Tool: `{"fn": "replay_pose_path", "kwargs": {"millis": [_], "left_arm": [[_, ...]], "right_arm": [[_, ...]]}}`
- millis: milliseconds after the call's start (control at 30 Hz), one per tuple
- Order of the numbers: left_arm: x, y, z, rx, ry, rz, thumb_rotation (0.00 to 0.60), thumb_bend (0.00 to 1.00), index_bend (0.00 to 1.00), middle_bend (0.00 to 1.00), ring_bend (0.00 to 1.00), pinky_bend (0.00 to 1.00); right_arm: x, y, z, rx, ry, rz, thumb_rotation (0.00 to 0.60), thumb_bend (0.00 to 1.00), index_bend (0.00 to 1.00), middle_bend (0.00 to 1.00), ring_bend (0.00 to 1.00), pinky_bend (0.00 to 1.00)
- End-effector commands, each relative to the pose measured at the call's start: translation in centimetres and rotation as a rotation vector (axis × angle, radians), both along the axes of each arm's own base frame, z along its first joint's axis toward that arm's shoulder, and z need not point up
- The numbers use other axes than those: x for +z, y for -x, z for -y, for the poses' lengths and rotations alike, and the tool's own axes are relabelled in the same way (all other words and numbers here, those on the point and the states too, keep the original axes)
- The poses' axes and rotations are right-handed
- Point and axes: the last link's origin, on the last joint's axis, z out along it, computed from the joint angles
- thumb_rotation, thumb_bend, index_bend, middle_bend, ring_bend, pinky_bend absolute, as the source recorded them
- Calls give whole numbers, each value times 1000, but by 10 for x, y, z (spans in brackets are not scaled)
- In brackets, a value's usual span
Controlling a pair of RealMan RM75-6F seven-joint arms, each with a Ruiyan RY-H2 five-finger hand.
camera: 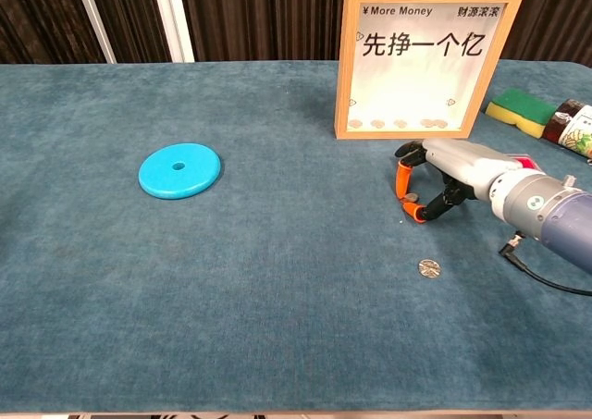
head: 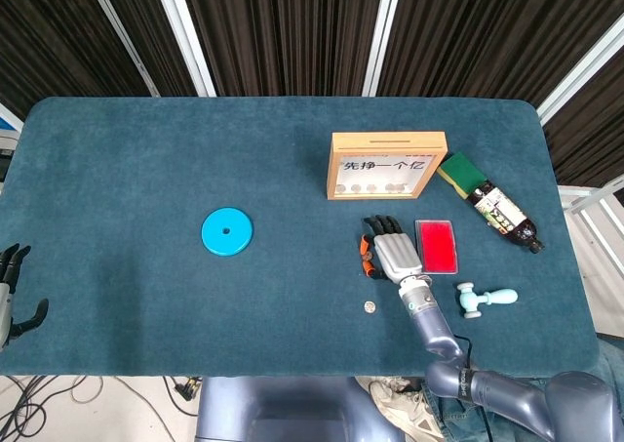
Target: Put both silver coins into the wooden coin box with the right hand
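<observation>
Chest view shows one silver coin (camera: pixel 411 198) on the table (camera: pixel 277 326) between the orange fingertips (camera: pixel 403 182) of the right hand (camera: pixel 444 174), which are closed in around it; whether the coin is lifted off the cloth I cannot tell. In the head view that coin shows between the fingertips. The second coin (camera: pixel 427 267) lies flat on the cloth nearer the front edge, apart from the hand, and shows in the head view too (head: pixel 370 307). The wooden coin box (camera: pixel 421 58) stands upright just behind the hand, toward the far edge on the right half of the table, with several coins visible behind its window. A red flat case (head: pixel 437 244) lies just right of the hand. Further right are a yellow-green sponge (head: pixel 460 173), a dark bottle (head: pixel 502 214) lying on its side, and a pale blue toy hammer (head: pixel 485 299) near the front right. A blue disc (head: pixel 226 232) sits well left of centre. The left hand (head: pixel 12 291) hangs off the front left corner, fingers apart, holding nothing.
</observation>
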Motion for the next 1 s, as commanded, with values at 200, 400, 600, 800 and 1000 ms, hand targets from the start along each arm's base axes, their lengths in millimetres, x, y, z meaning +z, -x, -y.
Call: {"fn": "replay_pose_path", "kwargs": {"millis": [200, 400, 600, 800, 1000], "left_arm": [[0, 0, 0, 5, 4, -2, 600, 361, 86, 0, 0, 0], [0, 0, 0, 6, 5, -2, 600, 361, 87, 0, 0, 0], [0, 0, 0, 8, 8, -2, 600, 361, 87, 0, 0, 0], [0, 0, 0, 11, 11, -3, 600, 361, 86, 0, 0, 0], [-1, 0, 1, 11, 13, -1, 600, 361, 87, 0, 0, 0]], "right_arm": [[2, 5, -1, -2, -12, -18, 600, 468, 559, 127, 0, 0], [4, 9, -1, -4, -17, -36, 600, 468, 559, 127, 0, 0], [4, 11, 0, -1, -23, -58, 600, 468, 559, 127, 0, 0], [5, 10, 3, 6, -11, -76, 600, 468, 593, 127, 0, 0], [6, 8, 5, 12, 8, -66, 600, 480, 643, 127, 1, 0]]}}
